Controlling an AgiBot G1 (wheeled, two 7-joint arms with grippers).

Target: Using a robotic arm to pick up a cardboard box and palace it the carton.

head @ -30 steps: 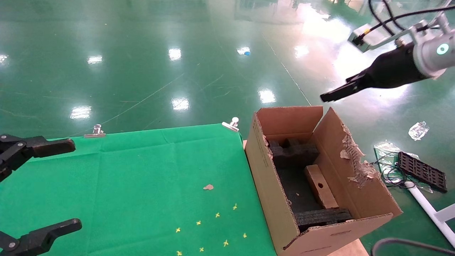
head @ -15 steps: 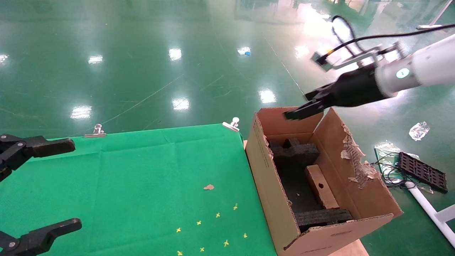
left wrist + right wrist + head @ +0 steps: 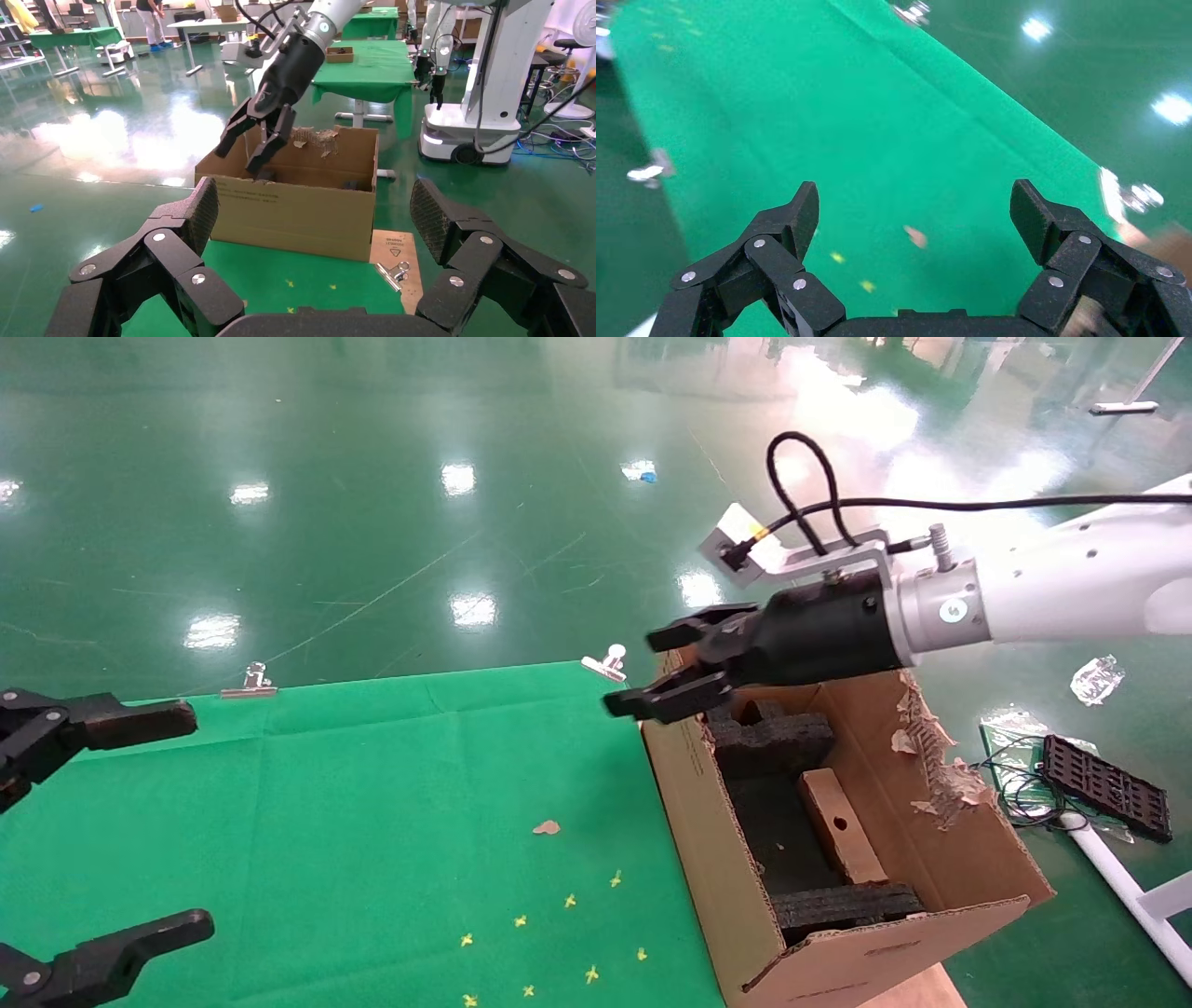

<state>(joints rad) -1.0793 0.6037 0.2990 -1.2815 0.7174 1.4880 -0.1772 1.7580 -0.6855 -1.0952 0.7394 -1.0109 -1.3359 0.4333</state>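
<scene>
White-jointed robotic arm's black right gripper (image 3: 663, 671), fingers spread, empty, above large brown corrugated carton's (image 3: 717, 859) near-table wall; small oblong cardboard box (image 3: 841, 825) inside.

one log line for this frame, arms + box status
right gripper: open, empty, above carton far-left rim | left gripper: open, parked over green cloth | cardboard box: inside carton, against foam inserts

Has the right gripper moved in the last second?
Yes. The right gripper, jaws open and empty, has swung from high beyond the carton's torn flap toward the robot's left, now over the carton's far corner by the green table.
</scene>
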